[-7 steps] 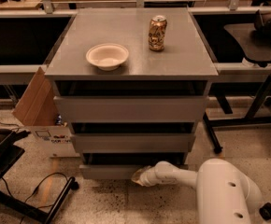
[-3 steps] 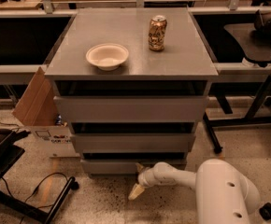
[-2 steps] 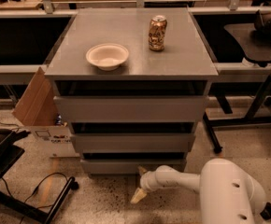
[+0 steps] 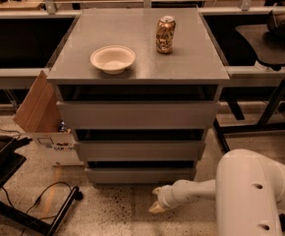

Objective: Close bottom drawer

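The grey cabinet (image 4: 137, 70) has three drawers. The bottom drawer (image 4: 140, 175) is the lowest and narrowest grey front; it sits pushed in under the middle drawer (image 4: 138, 150), with only a thin dark gap above it. My gripper (image 4: 157, 203) is low over the floor, in front of and below the bottom drawer's right half, apart from it. The white arm (image 4: 216, 188) reaches to it from the lower right.
A white bowl (image 4: 112, 59) and a soda can (image 4: 165, 35) stand on the cabinet top. A cardboard box (image 4: 43, 117) leans at the cabinet's left. A black stand and cable (image 4: 34, 205) lie on the floor at lower left. Table legs (image 4: 275, 112) stand at right.
The bottom drawer front has gone from sticking out to pushed in. My gripper has drawn back from the drawer front, up and toward the camera, over the floor.
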`<state>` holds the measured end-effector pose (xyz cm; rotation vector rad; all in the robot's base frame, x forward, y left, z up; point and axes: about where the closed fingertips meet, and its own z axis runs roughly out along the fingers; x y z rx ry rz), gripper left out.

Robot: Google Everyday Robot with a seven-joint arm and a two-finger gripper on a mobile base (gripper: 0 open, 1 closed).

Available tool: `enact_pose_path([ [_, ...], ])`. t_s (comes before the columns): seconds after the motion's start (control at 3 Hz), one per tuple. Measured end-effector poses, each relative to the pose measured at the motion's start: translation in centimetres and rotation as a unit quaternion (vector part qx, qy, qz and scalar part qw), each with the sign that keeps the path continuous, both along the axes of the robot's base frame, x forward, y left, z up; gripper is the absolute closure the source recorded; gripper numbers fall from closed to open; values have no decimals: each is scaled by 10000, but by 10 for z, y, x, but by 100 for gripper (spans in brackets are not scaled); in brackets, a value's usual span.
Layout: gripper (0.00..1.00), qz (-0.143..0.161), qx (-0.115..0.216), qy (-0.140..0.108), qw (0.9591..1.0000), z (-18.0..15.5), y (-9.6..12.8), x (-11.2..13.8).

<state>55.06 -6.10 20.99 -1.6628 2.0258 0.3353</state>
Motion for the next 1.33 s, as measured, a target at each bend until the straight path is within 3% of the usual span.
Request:
enact_pose_path([
  [0.33, 69, -416, -543, -476, 9965, 62, -45, 27],
  [0.67, 74, -513, -754, -990, 9909, 112, -66, 41],
  [1.0, 44, -475, -773, -958, 9912, 109, -63, 42],
  [1.33, 21, -396, -836, -900, 9916, 103, -57, 48],
])
